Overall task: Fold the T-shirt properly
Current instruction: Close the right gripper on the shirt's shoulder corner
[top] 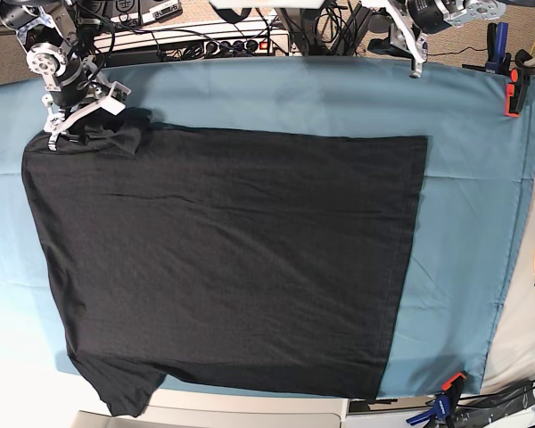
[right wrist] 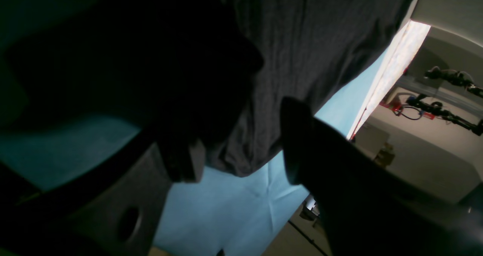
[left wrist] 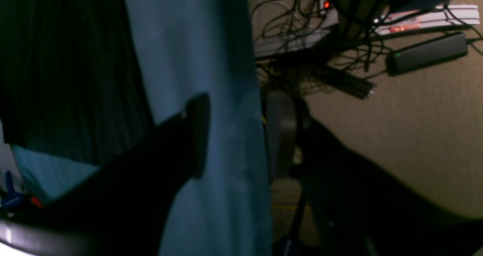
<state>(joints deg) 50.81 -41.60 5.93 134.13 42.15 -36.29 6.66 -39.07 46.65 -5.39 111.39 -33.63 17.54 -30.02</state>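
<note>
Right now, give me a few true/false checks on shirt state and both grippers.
1. The T-shirt lies spread flat, plain side up. True.
2. The right gripper sits at the shirt's corner. True.
3. The left gripper is clamped on the shirt. False: it stands open, clear of the fabric, over the teal cloth.
4. The shirt is already folded in half. False: it is unfolded.
5. The right gripper is shut. False: its jaws stand apart.

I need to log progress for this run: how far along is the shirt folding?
Early stage. Done: the black T-shirt lies spread flat on the teal cloth, with one corner bunched. In hand: the right claw is open at the bunched top-left corner, one finger beside the fabric, not gripping. The left claw hangs open beyond the shirt. Left: every fold.
</note>
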